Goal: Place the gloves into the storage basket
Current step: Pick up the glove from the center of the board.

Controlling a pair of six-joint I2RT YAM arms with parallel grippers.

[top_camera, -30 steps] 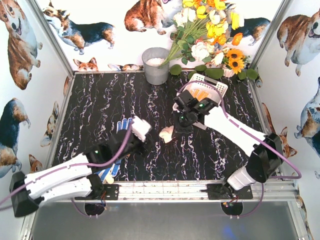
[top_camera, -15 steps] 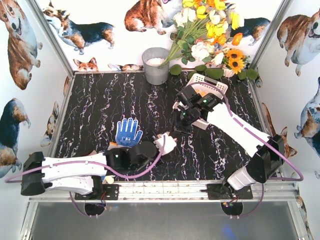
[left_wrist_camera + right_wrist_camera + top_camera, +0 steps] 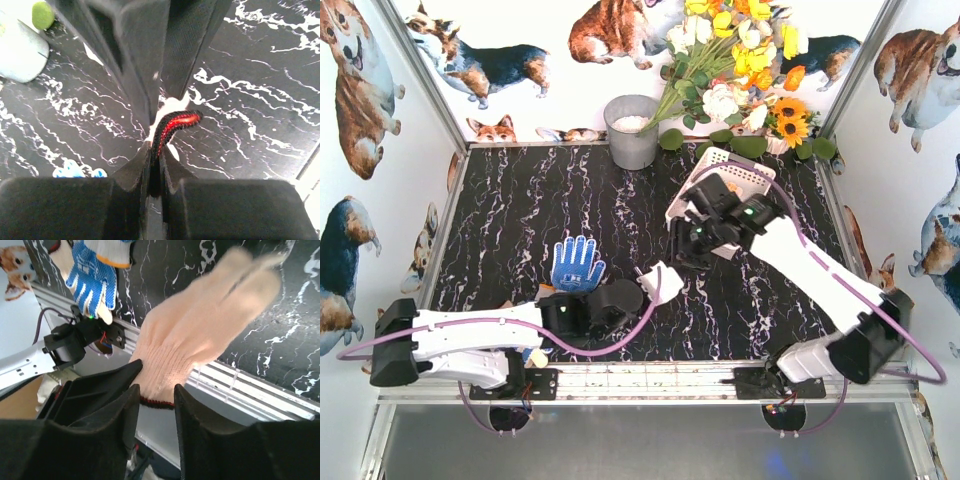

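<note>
**White glove** (image 3: 172, 106): on the bench (image 3: 520, 200), low centre of the top view. Its red-trimmed cuff (image 3: 176, 123) is clamped in the left pincer (image 3: 156, 147), and the body lies beyond the tips.

**Storage basket** (image 3: 745, 175): up and right, well apart, nearer the right arm. The right pincer (image 3: 155, 385) stands between, just beside the basket's lower-left corner.

**Cream glove** (image 3: 200, 325): cuff between the right pincer's part-spread jaws, long axis toward the frame's upper right. Whether it is gripped cannot be told.

**Blue dotted glove** (image 3: 577, 262): left.

**Grey bucket** (image 3: 632, 135), **flowers** (image 3: 730, 60): rear.

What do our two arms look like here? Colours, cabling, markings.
The left arm and right arm match: white link shells, black joints, a purple cable looping alongside, small green lights. Black wedge-shaped pincer fingers.
</note>
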